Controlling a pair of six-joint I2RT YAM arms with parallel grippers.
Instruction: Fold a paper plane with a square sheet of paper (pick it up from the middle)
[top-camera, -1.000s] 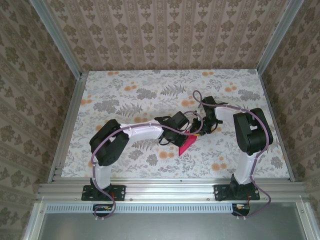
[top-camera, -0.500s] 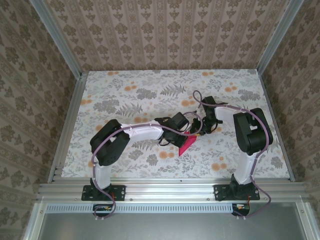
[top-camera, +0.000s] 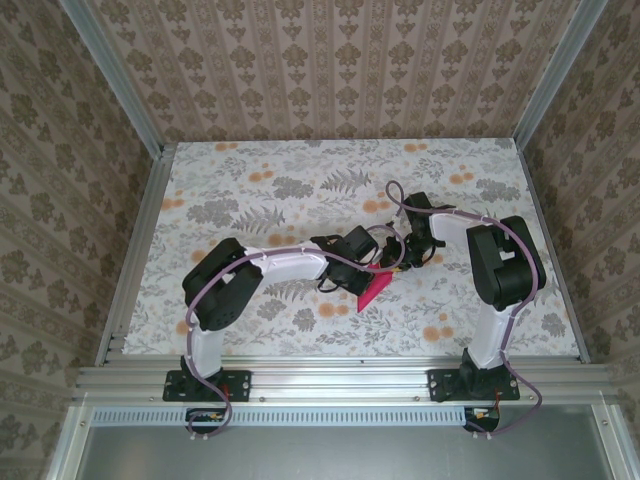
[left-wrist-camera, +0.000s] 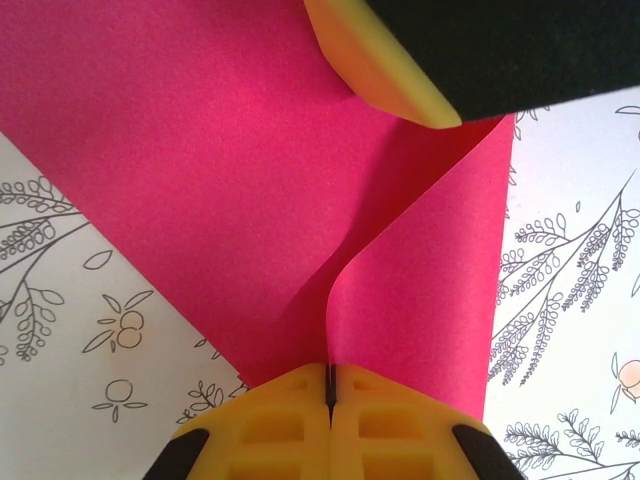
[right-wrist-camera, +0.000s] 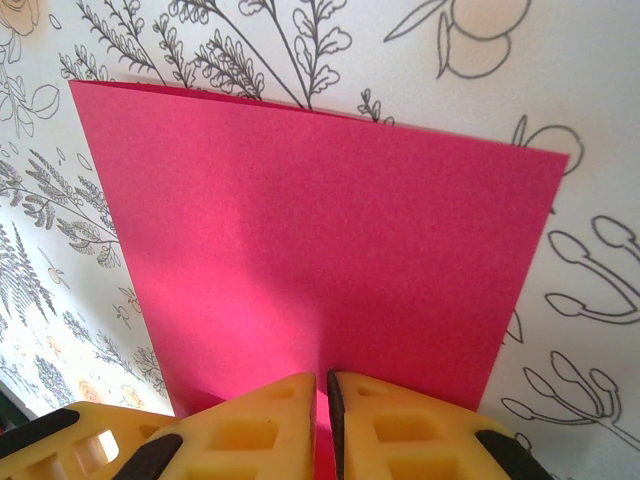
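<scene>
The sheet (right-wrist-camera: 320, 250) seems folded only once, so most folds are left. The left tool (left-wrist-camera: 328, 385) is clenched on one of its edges, and the right tool (right-wrist-camera: 322, 400) is part open.

Jaws clamp a raised fold of pink paper (left-wrist-camera: 180, 170).

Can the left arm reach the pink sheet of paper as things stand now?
Yes, it seems so: the left gripper is shut on a lifted edge of the square sheet of paper, with nothing between them. The right gripper is part open over the sheet and does not seem to block it.
</scene>
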